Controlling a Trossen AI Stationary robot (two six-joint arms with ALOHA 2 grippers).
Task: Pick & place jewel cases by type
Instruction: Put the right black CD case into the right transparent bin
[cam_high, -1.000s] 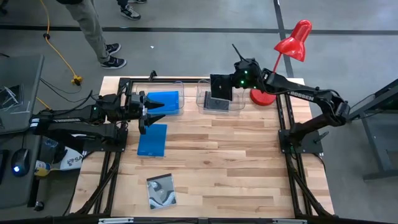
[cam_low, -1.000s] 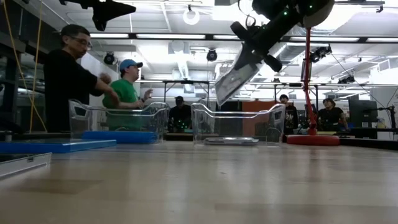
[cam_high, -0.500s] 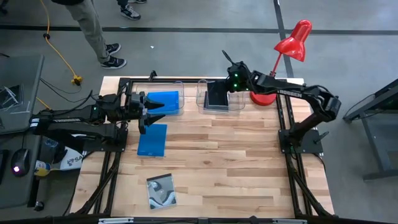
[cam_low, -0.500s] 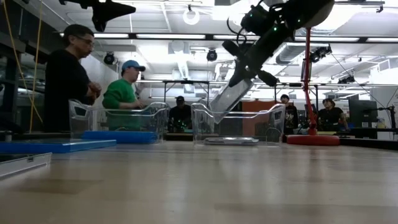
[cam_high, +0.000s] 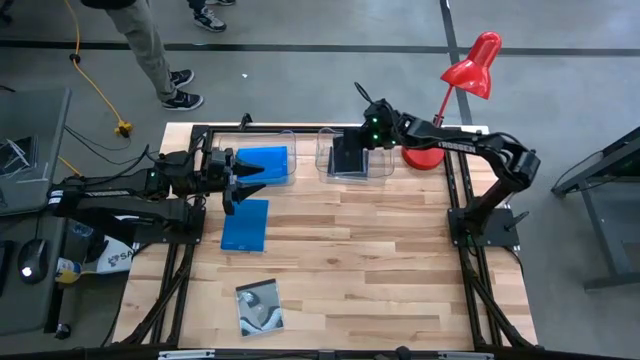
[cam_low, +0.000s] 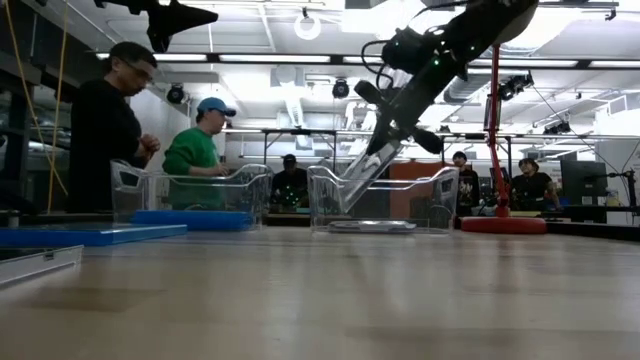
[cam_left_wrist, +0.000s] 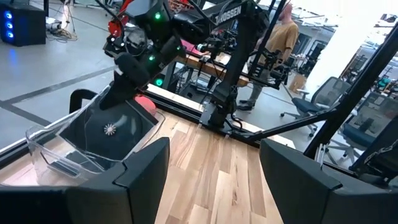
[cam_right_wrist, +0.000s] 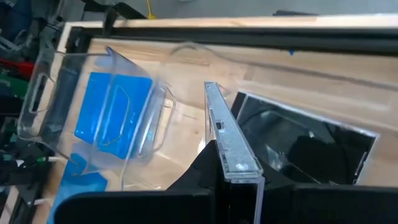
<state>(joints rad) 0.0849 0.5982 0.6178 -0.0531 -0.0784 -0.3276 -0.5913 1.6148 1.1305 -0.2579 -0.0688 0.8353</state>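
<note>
Both arms are dark, nearly black, built of slim tubular links joined by chunky rounded joints. The right arm (cam_high: 470, 148) carries white lettering along its forearm link and small green indicator lights glowing near the wrist. The left arm (cam_high: 110, 190) shows a green light too. The left gripper's fingers (cam_left_wrist: 144, 171) are broad, matte black, angular plates with bevelled edges.

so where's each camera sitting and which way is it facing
High: above the table, looking straight down; both arms show, left pincer near the blue jewel case.
Low: at tabletop height, looking level into the room; right arm lowers a black jewel case into the clear tub.
Left wrist: over its own open fingers toward the right arm.
Right wrist: along the gripped case toward the other tub.
High and low share the tubs.
</note>
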